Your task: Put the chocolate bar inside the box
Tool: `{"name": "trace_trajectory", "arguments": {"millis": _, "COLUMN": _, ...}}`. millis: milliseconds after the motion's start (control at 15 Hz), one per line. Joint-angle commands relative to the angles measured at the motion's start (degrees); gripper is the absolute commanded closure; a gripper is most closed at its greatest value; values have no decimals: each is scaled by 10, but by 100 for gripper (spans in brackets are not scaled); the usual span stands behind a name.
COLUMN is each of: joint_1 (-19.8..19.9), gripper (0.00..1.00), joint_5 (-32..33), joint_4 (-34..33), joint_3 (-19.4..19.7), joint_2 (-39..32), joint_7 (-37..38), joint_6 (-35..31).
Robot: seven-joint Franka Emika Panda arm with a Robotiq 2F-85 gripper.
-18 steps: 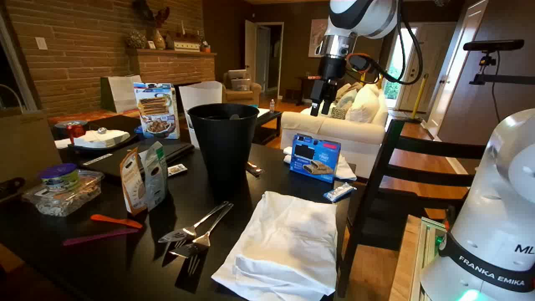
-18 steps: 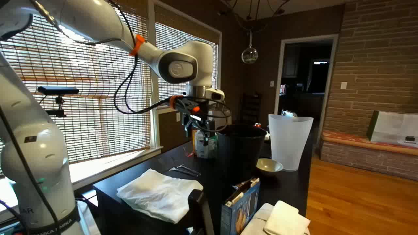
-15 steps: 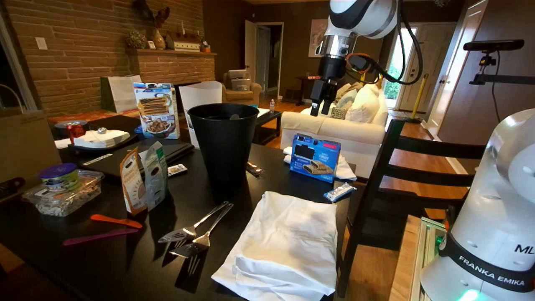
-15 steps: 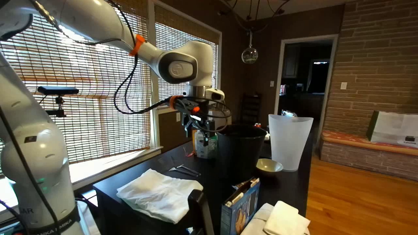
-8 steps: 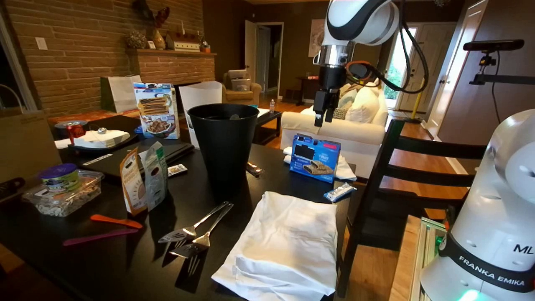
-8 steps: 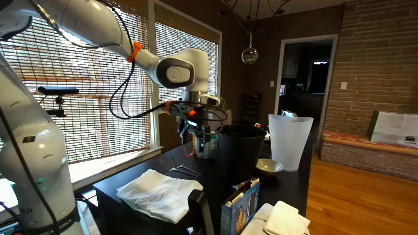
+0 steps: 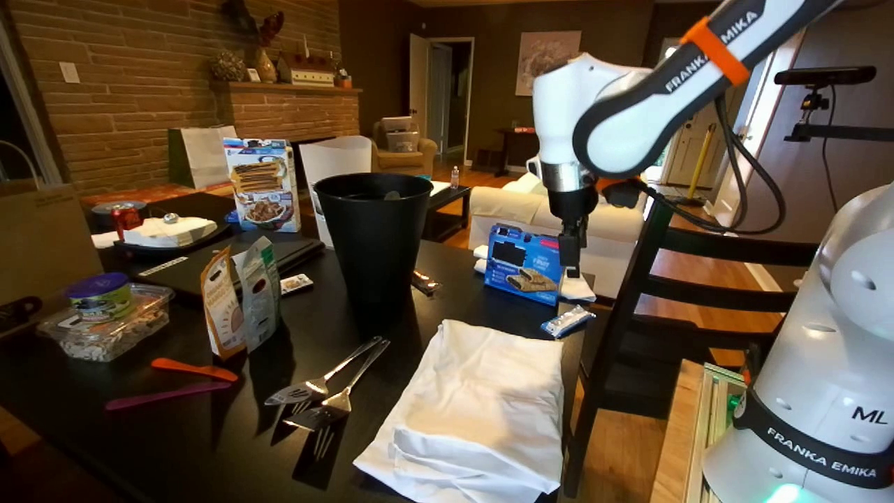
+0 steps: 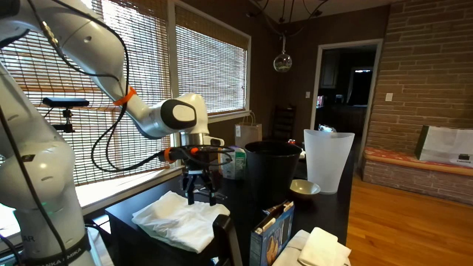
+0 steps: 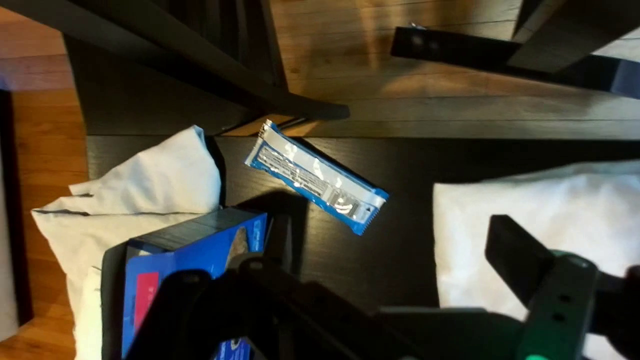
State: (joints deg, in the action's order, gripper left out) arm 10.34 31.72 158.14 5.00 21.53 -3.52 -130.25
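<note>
Near the blue box (image 7: pixel 522 264) my end effector (image 8: pixel 201 202) hangs spread wide, grasping nothing; the chocolate bar (image 9: pixel 316 178), the blue-and-white one by my reading, lies just beside the box, apart from it; I'd turn to pinch across the bar's narrow width, descending clear of the box's corner; in the wrist view the end effector hides much of the box; its inside I can't make out.

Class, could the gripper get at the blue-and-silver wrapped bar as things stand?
Probably yes: the gripper is open and nothing covers the wrapped bar in the wrist view, though the blue box beside it might get bumped.
</note>
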Motion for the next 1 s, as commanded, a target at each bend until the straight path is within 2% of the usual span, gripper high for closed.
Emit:
{"name": "trace_trajectory", "arguments": {"millis": 0, "joint_1": 50, "gripper": 0, "joint_5": 154, "joint_4": 13, "joint_3": -15, "joint_2": -57, "joint_7": 96, "joint_6": -92}}
{"name": "trace_trajectory", "arguments": {"millis": 200, "joint_1": 66, "gripper": 0, "joint_5": 246, "joint_4": 14, "joint_3": 6, "joint_2": -117, "joint_7": 191, "joint_6": -133}}
{"name": "trace_trajectory", "arguments": {"millis": 267, "joint_1": 42, "gripper": 0, "joint_5": 198, "joint_4": 14, "joint_3": 12, "joint_2": -72, "joint_7": 140, "joint_6": -101}}
{"name": "trace_trajectory", "arguments": {"millis": 467, "joint_1": 46, "gripper": 0, "joint_5": 225, "joint_4": 11, "joint_3": 19, "joint_2": -115, "joint_7": 175, "joint_6": -117}}
{"name": "trace_trajectory", "arguments": {"millis": 733, "joint_1": 46, "gripper": 0, "joint_5": 226, "joint_4": 6, "joint_3": 20, "joint_2": -120, "joint_7": 176, "joint_6": -118}}
{"name": "trace_trajectory", "arguments": {"millis": 933, "joint_1": 41, "gripper": 0, "joint_5": 224, "joint_4": 6, "joint_3": 20, "joint_2": -137, "joint_7": 219, "joint_6": -122}}
